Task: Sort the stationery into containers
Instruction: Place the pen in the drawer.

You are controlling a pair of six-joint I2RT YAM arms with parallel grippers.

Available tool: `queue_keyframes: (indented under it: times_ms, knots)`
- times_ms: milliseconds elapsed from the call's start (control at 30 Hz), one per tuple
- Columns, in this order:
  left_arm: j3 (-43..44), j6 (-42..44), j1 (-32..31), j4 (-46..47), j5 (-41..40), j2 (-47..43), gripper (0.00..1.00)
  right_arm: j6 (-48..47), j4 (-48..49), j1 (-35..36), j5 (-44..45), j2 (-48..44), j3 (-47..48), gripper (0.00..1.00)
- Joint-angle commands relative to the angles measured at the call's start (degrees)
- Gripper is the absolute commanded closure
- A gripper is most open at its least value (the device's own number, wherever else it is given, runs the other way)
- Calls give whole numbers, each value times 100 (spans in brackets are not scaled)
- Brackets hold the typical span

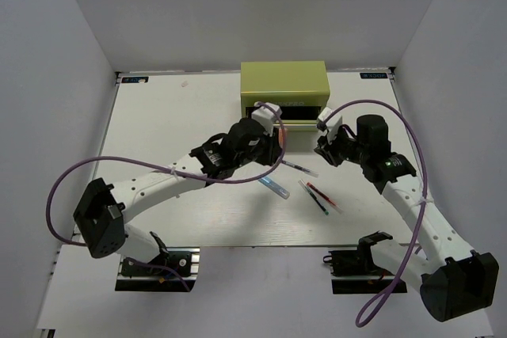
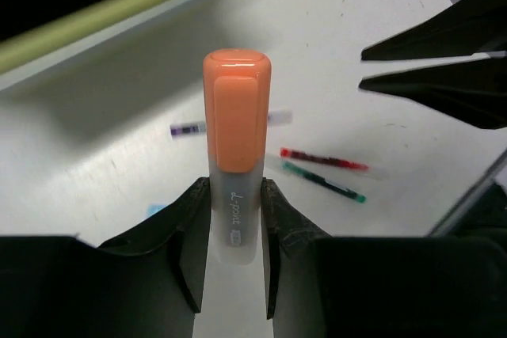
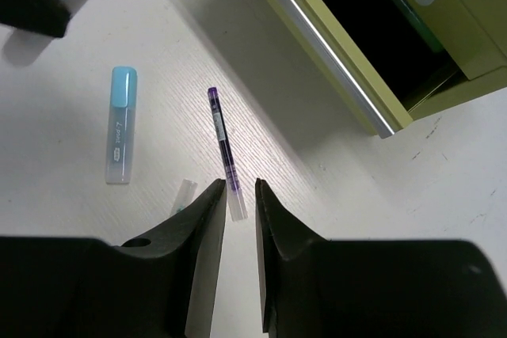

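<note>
Gripping the orange marker [image 2: 237,140], the left gripper [image 2: 235,219] hovers near the tool chest [image 1: 283,81].

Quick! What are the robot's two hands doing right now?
Left gripper: closed, holding the orange marker.
Right gripper: slightly open, holding nothing; the purple pen lies loose beneath it.

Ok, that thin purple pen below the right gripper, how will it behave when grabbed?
Probably stiff and light: the purple pen is a thin, straight stick. Lying flat on the table, its round barrel may roll or skid from the right gripper.
</note>
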Motion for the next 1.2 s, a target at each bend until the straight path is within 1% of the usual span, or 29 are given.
queue_keyframes:
  times_ms: [0, 33, 100, 167, 233, 467, 600, 800, 833, 967, 1000, 1067, 1100, 1167]
  knots:
    - [534, 2244, 21, 845, 197, 131, 100, 108, 167, -57, -167, -167, -44, 73]
    - [614, 2848, 73, 1038, 110, 254, 100, 90, 193, -83, -167, -193, -62, 73]
    - [851, 3423, 135, 1197, 109, 395, 100, 108, 210, -84, -167, -245, -105, 73]
    - [930, 4116, 205, 1566, -13, 605, 100, 90, 228, -119, -141, -289, -132, 71]
    - [931, 4600, 266, 1934, -101, 747, 100, 90, 281, -136, -149, -368, -202, 71]
    - [1388, 4850, 671, 2463, -603, 1581, 100, 134, 351, -180, -62, -562, -396, 71]
    - [1773, 4964, 776, 2552, -927, 2196, 100, 160, 404, -198, -61, -633, -501, 70]
    - [2082, 5078, 829, 2552, -981, 2540, 99, 160, 404, -251, -35, -756, -598, 69]
    - [2083, 5078, 829, 2491, -981, 2601, 98, 169, 404, -242, -44, -773, -633, 67]
    - [2022, 5078, 882, 2551, -1034, 2602, 87, 178, 448, -277, -44, -782, -668, 64]
    - [2021, 5078, 882, 2552, -1034, 2602, 80, 178, 439, -277, -53, -791, -677, 61]
    - [1969, 5026, 882, 2604, -1104, 2602, 74, 178, 439, -277, -61, -765, -668, 59]
    - [1968, 5025, 882, 2604, -1104, 2602, 67, 178, 439, -286, -70, -756, -660, 59]
    - [1968, 4973, 882, 2604, -1104, 2541, 62, 169, 413, -286, -105, -738, -651, 57]
